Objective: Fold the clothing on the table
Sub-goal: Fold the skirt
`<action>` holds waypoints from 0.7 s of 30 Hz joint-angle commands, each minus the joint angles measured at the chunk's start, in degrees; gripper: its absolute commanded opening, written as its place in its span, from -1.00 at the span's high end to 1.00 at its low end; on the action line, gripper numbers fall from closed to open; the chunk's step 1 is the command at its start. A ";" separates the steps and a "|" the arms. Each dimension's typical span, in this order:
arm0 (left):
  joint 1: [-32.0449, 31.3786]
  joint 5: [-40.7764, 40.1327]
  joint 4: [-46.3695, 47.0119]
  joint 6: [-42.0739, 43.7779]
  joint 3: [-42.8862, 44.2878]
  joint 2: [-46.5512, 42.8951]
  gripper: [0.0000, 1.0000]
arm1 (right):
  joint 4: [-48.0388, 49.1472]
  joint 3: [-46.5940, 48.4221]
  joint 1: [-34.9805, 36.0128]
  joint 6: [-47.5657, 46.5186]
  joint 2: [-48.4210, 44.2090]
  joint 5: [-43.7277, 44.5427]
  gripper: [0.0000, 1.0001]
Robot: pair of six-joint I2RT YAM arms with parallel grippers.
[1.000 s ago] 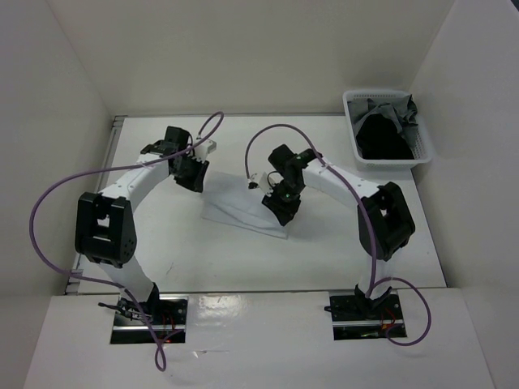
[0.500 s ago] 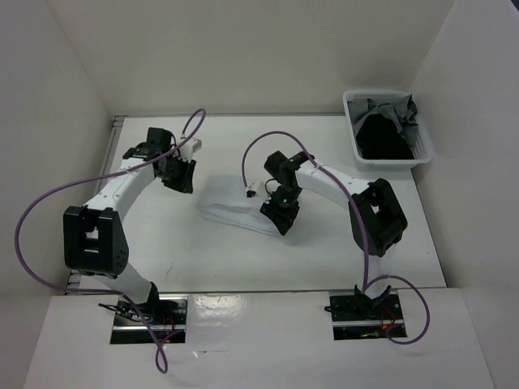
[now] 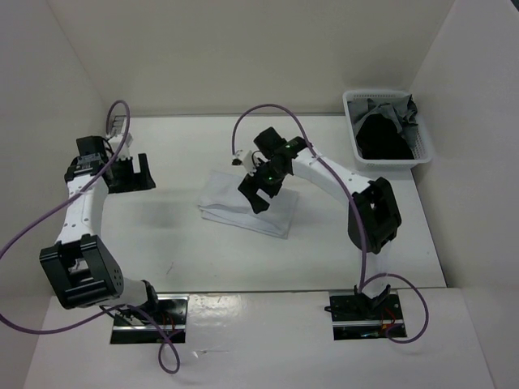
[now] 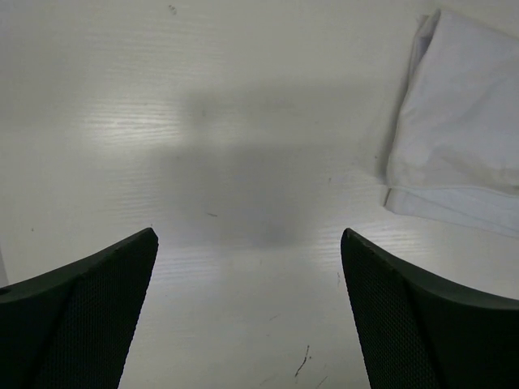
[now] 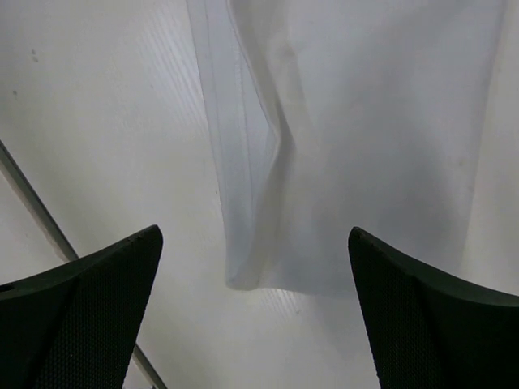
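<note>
The clothing [image 3: 243,209] is a white garment lying in a flat folded rectangle in the middle of the table [image 3: 178,243]. My right gripper [image 3: 256,197] hovers over its far part, open, with nothing between the fingers. The right wrist view shows the clothing [image 5: 365,121] ahead of the open right gripper [image 5: 251,231], a folded corner just beyond the fingertips. My left gripper [image 3: 134,174] is open and well to the left of the garment, over bare table. From the left gripper [image 4: 247,235], the clothing [image 4: 462,121] shows at the upper right.
A white plastic basket [image 3: 350,109] stands at the back right corner, holding a black garment [image 3: 381,139] and a grey one [image 3: 403,109]. White walls close in the table on three sides. A thin metal rail [image 3: 118,123] runs along the left edge.
Both grippers have opened. The left arm has swung far left, away from the clothing. The right gripper has shifted towards the garment's far side.
</note>
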 commanded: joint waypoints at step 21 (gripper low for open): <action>9.55 6.61 -0.01 1.30 -3.21 -0.99 -0.99 | 4.11 5.32 3.85 -0.07 9.79 -5.20 -0.99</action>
